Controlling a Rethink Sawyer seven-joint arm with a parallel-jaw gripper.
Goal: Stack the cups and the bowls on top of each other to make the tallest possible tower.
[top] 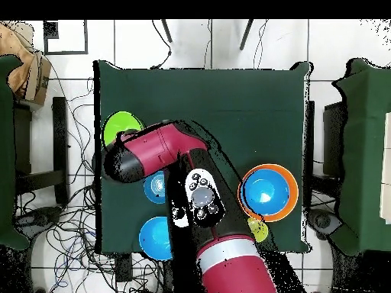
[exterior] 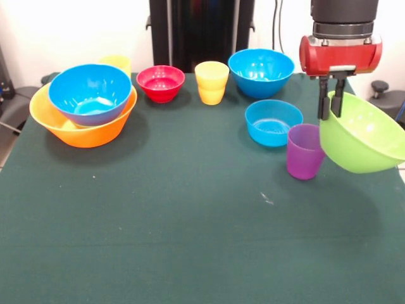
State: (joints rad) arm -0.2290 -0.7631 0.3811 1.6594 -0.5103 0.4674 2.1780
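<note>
In the front view, going left to right, the tower (exterior: 83, 111) stands at the table's (exterior: 190, 240) left: a large blue bowl (exterior: 90, 94) sits tilted inside the huge orange-yellow bowl (exterior: 82, 130). A yellow cup (exterior: 117, 63) peeks out just behind them. Next comes the small red bowl (exterior: 161, 83), then a second yellow cup (exterior: 212, 82) just beside it. Further right stands another large blue bowl (exterior: 261, 72), with the shallow blue bowl (exterior: 273, 122) in front of it. The purple cup (exterior: 305, 151) stands upright just beside the shallow bowl.

At the far right the gripper (exterior: 333, 101) hangs from the red and black arm (exterior: 340, 38). Its fingers (exterior: 324, 100) are clenched on the rim of the lime green bowl (exterior: 362, 136), one finger inside the rim and one outside. The bowl hangs tilted, lifted off the table, its lower side close by the purple cup. The overhead view shows the green bowl (top: 122, 127) at the table's edge, partly under the arm (top: 156, 152).
</note>
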